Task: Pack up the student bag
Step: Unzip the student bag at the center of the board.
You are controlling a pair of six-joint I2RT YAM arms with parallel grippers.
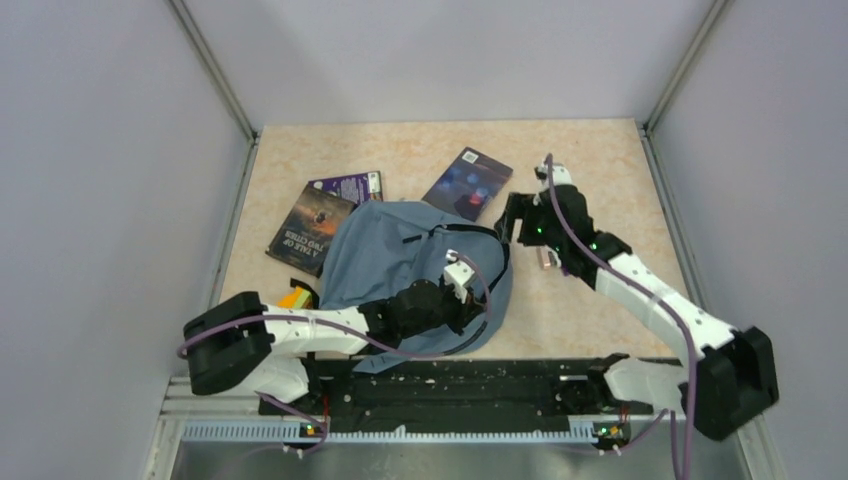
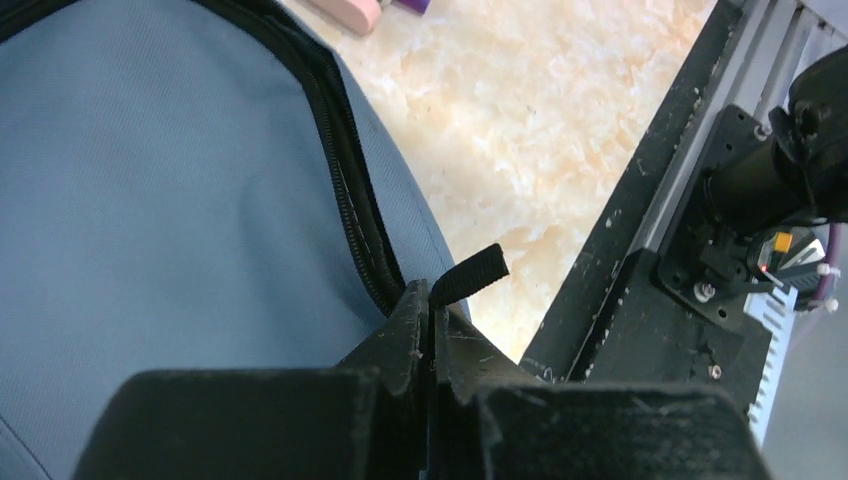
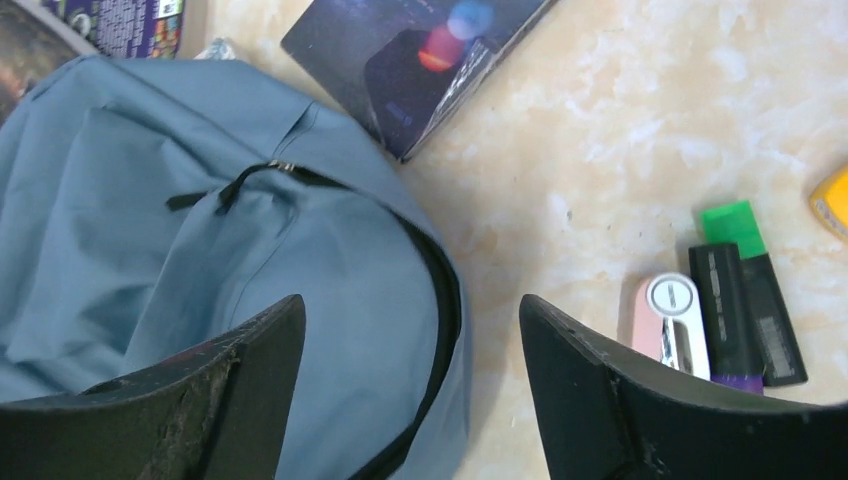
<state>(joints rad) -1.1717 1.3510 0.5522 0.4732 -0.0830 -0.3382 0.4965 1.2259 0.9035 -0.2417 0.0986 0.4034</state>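
Left claw [image 2: 430, 305]: pressed together on the black zipper pull tab [image 2: 472, 274] of the student bag [image 1: 400, 250]; the tab's free end is seen sticking out above the fingertips.
Right claw [image 3: 410, 305]: held with its jaws wide apart above the bag's right edge and the bare surface beside it.
Tabletop [image 1: 600, 170]: a pale, marbled beige surface, enclosed by grey panels on three sides; a black rail [image 1: 450, 385] is fixed along its near edge.
Student bag: laid flat at the centre-left of the tabletop, just ahead of the arm bases; grey-blue fabric is bordered by a black zipper curving along the right edge, and the left arm is stretched across the near part.
Other pull tab: a black zipper pull tab is seen on the bag's upper face.
Dark book [image 1: 308, 232]: titled "A Tale of Two Cities", laid left of the bag's far end; its near corner is seen beside the bag.
Blue book [image 1: 468, 183]: laid tilted behind the bag, its near corner just beside the bag's far edge.
Purple book [image 1: 352, 186]: laid just behind the dark book, touching it.
Markers: two black-bodied markers are laid side by side, touching, right of the bag; one is green-capped [image 3: 752, 285], the other purple-ended [image 3: 728, 325].
Pink-and-white item [image 3: 672, 320]: laid against the purple-ended marker's left side; its kind cannot be told.
Yellow thing [image 3: 832, 200]: cut off by the frame edge, near the markers.
Orange-yellow object [image 1: 293, 297]: mostly hidden between the bag and the left arm.
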